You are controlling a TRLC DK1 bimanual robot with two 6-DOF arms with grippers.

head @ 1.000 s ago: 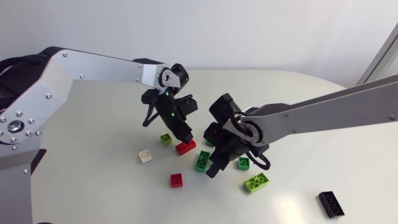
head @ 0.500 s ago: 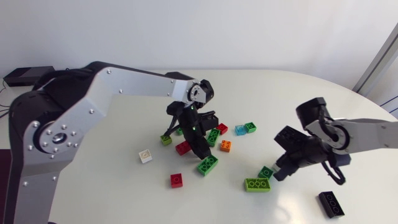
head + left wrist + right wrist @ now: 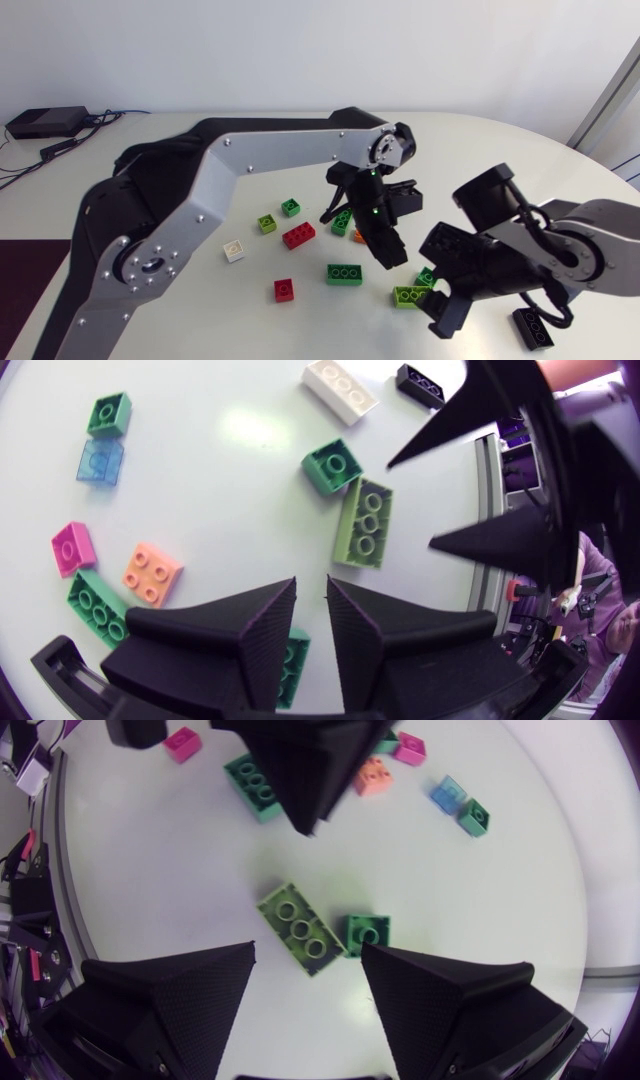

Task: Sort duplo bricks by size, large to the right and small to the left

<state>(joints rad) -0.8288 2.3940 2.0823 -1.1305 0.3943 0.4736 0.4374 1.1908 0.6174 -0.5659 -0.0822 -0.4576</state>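
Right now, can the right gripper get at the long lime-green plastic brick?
Probably yes: the open right gripper hangs over the long lime-green brick, nothing between; a small green brick lies beside it.

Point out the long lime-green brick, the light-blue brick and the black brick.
long lime-green brick (image 3: 300, 928): right wrist view, on its middle stud.
light-blue brick (image 3: 447, 793): right wrist view, centre of its top face.
black brick (image 3: 531, 328): head view, middle of its studded top.

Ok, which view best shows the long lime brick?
Right wrist view: the long lime brick lies whole ahead of the open right claw. Left wrist view shows it whole, farther off; head view, partly behind the claw.
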